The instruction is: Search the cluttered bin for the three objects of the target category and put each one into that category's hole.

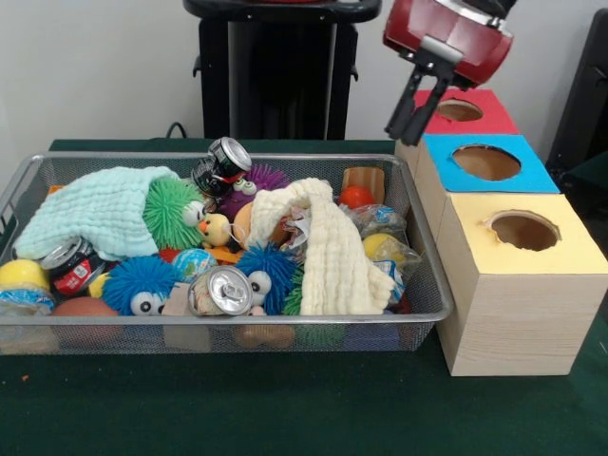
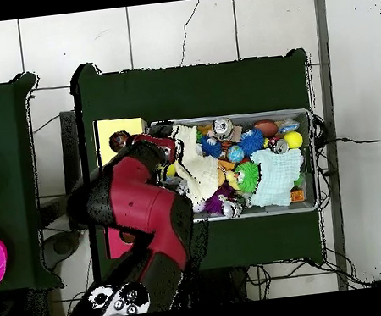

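Note:
The silver wire-mesh bin (image 1: 228,328) fills the table's left and middle, packed with toys, cans and towels; it also shows in the overhead view (image 2: 318,186). Clear plastic wrapping with coloured print (image 1: 382,218) lies crumpled at the bin's right end, and more of it (image 1: 391,269) lies in front by a yellow ball. The yellow-topped box's hole (image 1: 524,230) is nearest the camera at right and also shows from overhead (image 2: 120,141). My gripper (image 1: 410,128) hangs high over the edge of the blue and red boxes, closed and empty, fingers pointing down and left.
A blue-topped box (image 1: 486,162) and a red-topped box (image 1: 462,110) stand behind the yellow one. A mint-green towel (image 1: 95,214) and a cream waffle towel (image 1: 328,252) drape over the clutter. Crushed cans (image 1: 220,290), fuzzy blue and green balls and small balls fill the bin.

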Tool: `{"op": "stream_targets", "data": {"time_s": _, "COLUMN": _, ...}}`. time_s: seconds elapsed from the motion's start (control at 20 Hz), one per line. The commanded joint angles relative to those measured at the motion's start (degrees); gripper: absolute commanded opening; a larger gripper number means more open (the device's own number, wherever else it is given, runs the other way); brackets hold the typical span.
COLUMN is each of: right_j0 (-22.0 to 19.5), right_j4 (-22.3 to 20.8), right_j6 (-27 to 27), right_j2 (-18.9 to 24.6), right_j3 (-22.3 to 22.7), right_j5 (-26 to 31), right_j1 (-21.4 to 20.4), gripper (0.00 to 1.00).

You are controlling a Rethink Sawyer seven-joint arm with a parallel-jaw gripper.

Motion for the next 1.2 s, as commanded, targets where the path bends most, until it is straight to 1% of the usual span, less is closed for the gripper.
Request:
{"op": "stream_targets", "data": {"time_s": 0.05, "right_j0": -3.18, "right_j4": -2.53, "right_j6": 11.26, "right_j2": 5.63, "right_j3": 5.66, "right_j5": -2.97, "right_j1": 2.25, "gripper": 0.0}}
{"op": "stream_targets", "data": {"time_s": 0.3, "right_j0": -4.45, "right_j4": -2.96, "right_j6": 10.27, "right_j2": 6.43, "right_j3": 5.8, "right_j5": -4.5, "right_j1": 1.97, "gripper": 0.0}}
{"op": "stream_targets", "data": {"time_s": 0.55, "right_j0": -6.77, "right_j4": -4.33, "right_j6": 9.36, "right_j2": 8.73, "right_j3": 6.57, "right_j5": -6.99, "right_j1": 1.27, "gripper": 0.0}}
{"op": "stream_targets", "data": {"time_s": 0.6, "right_j0": -7.01, "right_j4": -4.25, "right_j6": 9.39, "right_j2": 9.12, "right_j3": 6.79, "right_j5": -7.19, "right_j1": 1.13, "gripper": 1.0}}
{"op": "stream_targets", "data": {"time_s": 0.8, "right_j0": -7.74, "right_j4": -3.91, "right_j6": 10.39, "right_j2": 10.18, "right_j3": 7.61, "right_j5": -8.43, "right_j1": 0.98, "gripper": 1.0}}
{"op": "stream_targets", "data": {"time_s": 0.9, "right_j0": -7.09, "right_j4": -3.64, "right_j6": 11.18, "right_j2": 9.36, "right_j3": 7.36, "right_j5": -10.84, "right_j1": 2.89, "gripper": 1.0}}
{"op": "stream_targets", "data": {"time_s": 1.05, "right_j0": -8.81, "right_j4": -3.43, "right_j6": 13.79, "right_j2": 12.25, "right_j3": 8.41, "right_j5": -15.98, "right_j1": 3.69, "gripper": 1.0}}
{"op": "stream_targets", "data": {"time_s": 1.1, "right_j0": -8.76, "right_j4": -3.21, "right_j6": 14.1, "right_j2": 12.22, "right_j3": 8.39, "right_j5": -17.03, "right_j1": 4.13, "gripper": 1.0}}
{"op": "stream_targets", "data": {"time_s": 1.2, "right_j0": -9.76, "right_j4": -3.16, "right_j6": 14.81, "right_j2": 13.73, "right_j3": 8.78, "right_j5": -19.0, "right_j1": 4.49, "gripper": 1.0}}
